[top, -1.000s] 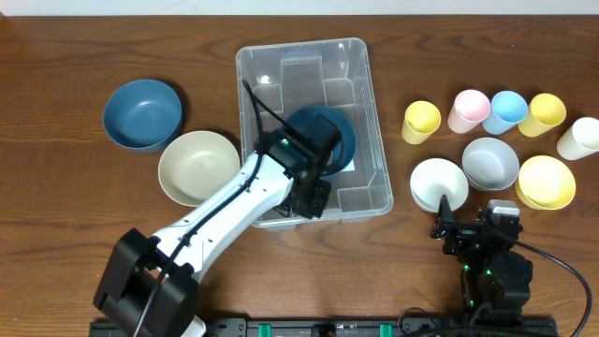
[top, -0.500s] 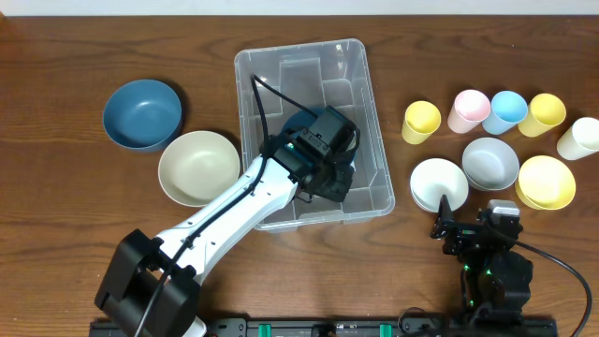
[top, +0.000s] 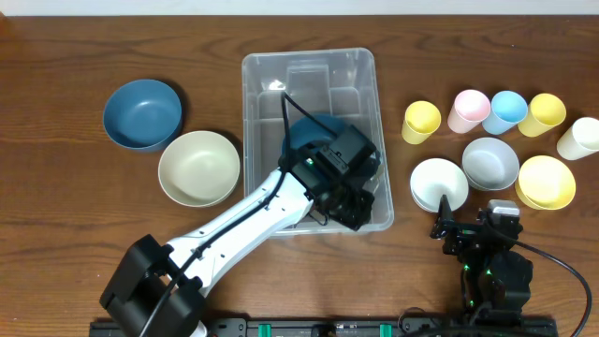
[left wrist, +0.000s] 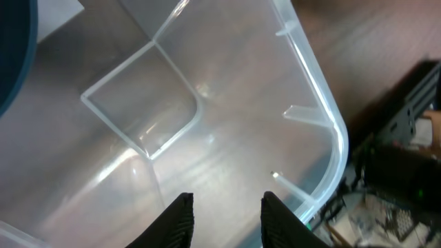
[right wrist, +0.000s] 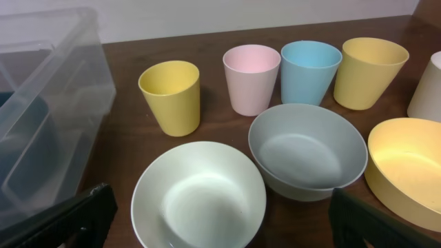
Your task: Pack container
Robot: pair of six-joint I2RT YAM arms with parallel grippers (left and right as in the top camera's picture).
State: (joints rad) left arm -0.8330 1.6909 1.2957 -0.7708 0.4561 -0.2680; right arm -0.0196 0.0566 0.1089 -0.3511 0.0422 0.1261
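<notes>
Container point(top: 309, 75) sits directly beneath the left gripper point(left wrist: 224, 210), whose fingers are parted and empty; one dark bowl point(top: 314, 131) lies inside. Cream bowl point(top: 198, 167) to its left and cups point(top: 421, 122) to its right look unpacked; right gripper point(top: 447, 227) rests wide.

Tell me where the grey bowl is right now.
In the overhead view the grey bowl sits right of the container, between the white bowl and the yellow bowl, near the pink cup and blue cup.
</notes>
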